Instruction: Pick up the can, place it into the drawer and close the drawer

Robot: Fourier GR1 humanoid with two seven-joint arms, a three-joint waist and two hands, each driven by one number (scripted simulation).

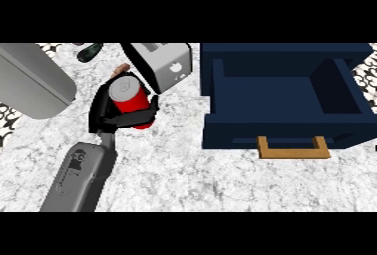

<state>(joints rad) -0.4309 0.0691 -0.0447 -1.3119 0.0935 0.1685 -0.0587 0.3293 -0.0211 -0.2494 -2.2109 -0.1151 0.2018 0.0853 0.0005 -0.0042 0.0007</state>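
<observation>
Red can [130, 98] gripped by curled black left hand [102, 111], navy drawer [274, 130] open at right

Left forearm [80, 175]: grey, entering at the lower left of the frame and slanting up and slightly rightward toward the upper left-centre. Left hand [101, 107]: black, at the upper left-centre, set at the forearm's end. Its fingers [131, 118] curl across the lower body of the can [127, 97], and black parts of the hand show on both flanks, enclosing it.
</observation>
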